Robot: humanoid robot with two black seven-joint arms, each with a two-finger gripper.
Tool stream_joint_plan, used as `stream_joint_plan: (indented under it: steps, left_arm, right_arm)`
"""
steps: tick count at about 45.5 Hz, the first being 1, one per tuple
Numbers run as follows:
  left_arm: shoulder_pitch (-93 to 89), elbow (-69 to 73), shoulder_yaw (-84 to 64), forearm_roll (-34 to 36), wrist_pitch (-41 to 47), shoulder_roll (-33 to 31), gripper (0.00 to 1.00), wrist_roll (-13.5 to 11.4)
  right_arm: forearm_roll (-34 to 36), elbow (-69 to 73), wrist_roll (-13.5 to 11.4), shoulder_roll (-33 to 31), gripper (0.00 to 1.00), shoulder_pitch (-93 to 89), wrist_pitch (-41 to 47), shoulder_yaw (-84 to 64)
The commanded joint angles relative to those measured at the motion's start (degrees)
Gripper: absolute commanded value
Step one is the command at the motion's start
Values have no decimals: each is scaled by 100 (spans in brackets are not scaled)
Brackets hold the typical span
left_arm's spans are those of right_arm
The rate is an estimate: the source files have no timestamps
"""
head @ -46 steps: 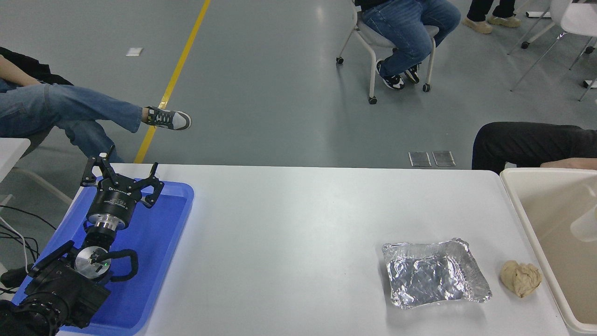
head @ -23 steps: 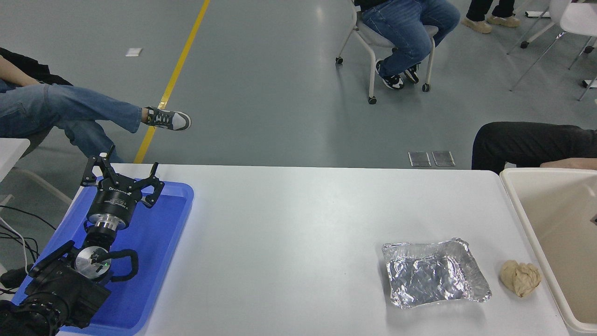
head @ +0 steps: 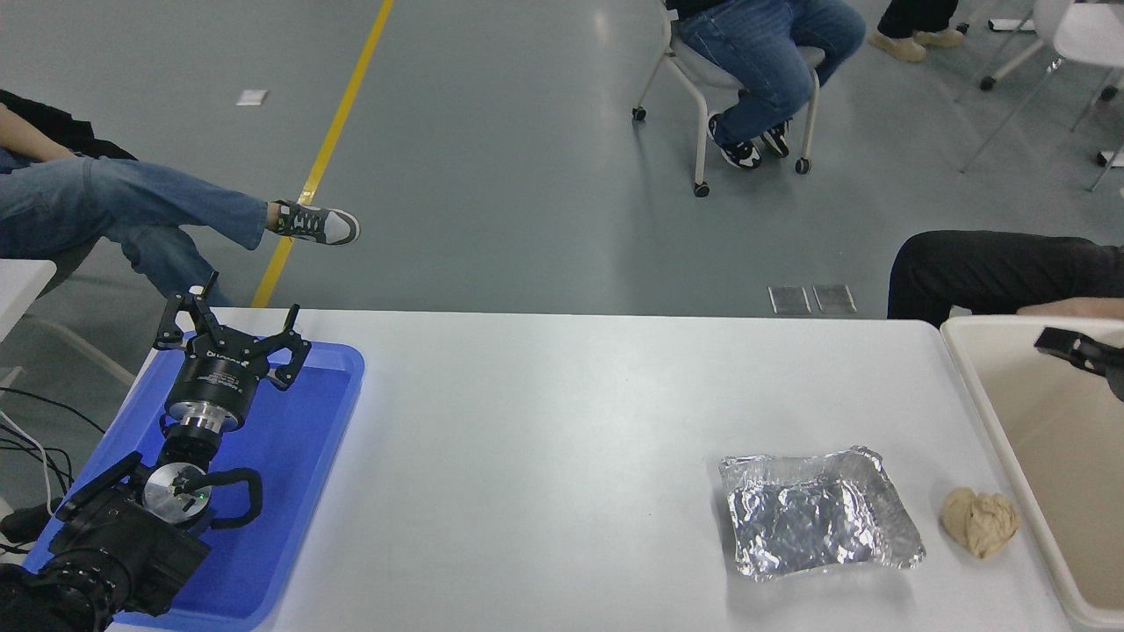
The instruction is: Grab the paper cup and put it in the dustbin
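The dustbin (head: pixel 973 386) is a large cream tub at the table's right edge, cut off by the picture's border. No paper cup shows in the visible part of the bin or on the table. A black part of my right gripper (head: pixel 1077 351) pokes in from the right edge above the bin's far end; most of it is out of view. My left gripper (head: pixel 230 326) is open and empty, parked over the blue tray at the lower left.
A blue plastic tray (head: pixel 307 456) lies at the table's left. A crinkled foil tray (head: pixel 817 513) and a crumpled tan paper ball (head: pixel 980 522) lie near the bin. A person's dark trouser leg (head: pixel 992 268) rests at the far right edge. Other people sit beyond.
A pale blurred shape seen inside the bin a second ago is gone from view. The black tip of my right gripper has come into view at the right edge over the bin.
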Motion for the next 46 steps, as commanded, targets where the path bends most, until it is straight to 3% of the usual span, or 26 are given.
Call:
stream_joint_plan:
  steps: [1,19,46]
  left_arm:
    - [-1,7,0,1,0,-2,100,1]
    - [8,-10,0,1,0,7,100,1]
    - [17,7,0,1,0,16,100,1]
  right_arm:
    - [35,1679,36,79,100,2016,175,-2215]
    - [834,3525,36,923,100,4126,1528,-3324]
    - [3295,4272,-26,3445,100,5893,2478,-4133]
